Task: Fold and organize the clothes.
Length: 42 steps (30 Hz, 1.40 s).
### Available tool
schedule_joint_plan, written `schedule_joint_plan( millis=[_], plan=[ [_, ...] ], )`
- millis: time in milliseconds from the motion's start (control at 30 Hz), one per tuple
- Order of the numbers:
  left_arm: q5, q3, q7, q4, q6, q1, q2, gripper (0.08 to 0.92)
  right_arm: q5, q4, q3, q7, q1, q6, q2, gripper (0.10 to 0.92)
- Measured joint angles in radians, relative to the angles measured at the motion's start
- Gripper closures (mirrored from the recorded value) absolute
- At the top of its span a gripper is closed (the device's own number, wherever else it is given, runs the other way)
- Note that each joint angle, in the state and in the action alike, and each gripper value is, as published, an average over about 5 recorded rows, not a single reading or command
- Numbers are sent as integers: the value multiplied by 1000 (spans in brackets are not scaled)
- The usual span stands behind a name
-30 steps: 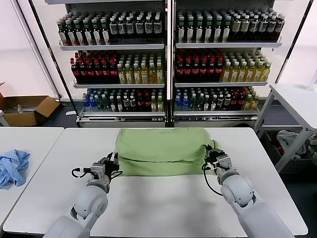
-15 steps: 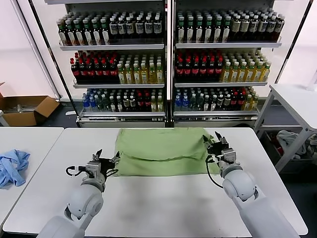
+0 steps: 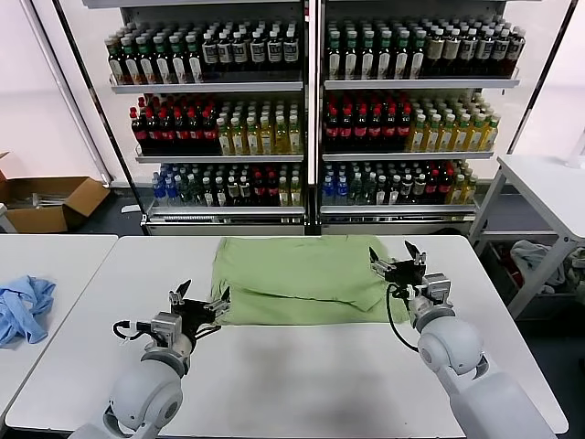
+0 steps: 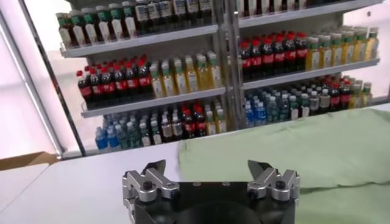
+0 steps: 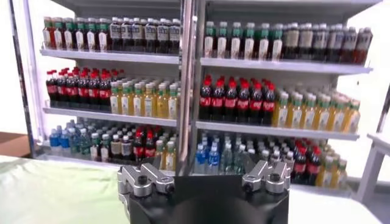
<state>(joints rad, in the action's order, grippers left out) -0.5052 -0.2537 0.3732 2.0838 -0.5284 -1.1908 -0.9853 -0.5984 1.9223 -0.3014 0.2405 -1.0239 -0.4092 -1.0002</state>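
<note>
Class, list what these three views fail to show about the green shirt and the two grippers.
- Green shirt: head view, collar, buttons and print hidden by the folds.
- Left gripper: left wrist view, body cut off by the frame edge.
- Right gripper: right wrist view, shirt mostly out of frame.

The right gripper [image 5: 206, 178] sits low in the picture, big and black, with two silver fingers [image 5: 145, 181] spread wide apart. Nothing is between them. Behind it stands a tall shelf rack [image 5: 189, 61] full of bottles. The top row has dark bottles with green caps [image 5: 268, 41]. The next row has dark bottles with red caps [image 5: 228, 100] and yellow bottles [image 5: 317, 112] beside them. The low row has small mixed bottles [image 5: 122, 146], some blue. In one low corner lies the light green shirt [image 5: 55, 195], flat on the white table [image 5: 329, 210]. The gripper is not touching the shirt.
</note>
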Motion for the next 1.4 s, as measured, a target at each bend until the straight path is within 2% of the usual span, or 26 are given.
schedule_joint_plan(
  millis=[400,1267,1400],
  plan=[
    [-98,-14,-53,5,10,-68,10,177,-38,91,-93,-27,-242,39,51,203],
    [-200,-32,-64,-204,45,14,-29,177,-5,-3,-86,-51,-311,88,37,204],
    [-204,-28,-65,-225,50,20,-37,193,6,-22,-72,-52,-291,88,27,254]
  ],
)
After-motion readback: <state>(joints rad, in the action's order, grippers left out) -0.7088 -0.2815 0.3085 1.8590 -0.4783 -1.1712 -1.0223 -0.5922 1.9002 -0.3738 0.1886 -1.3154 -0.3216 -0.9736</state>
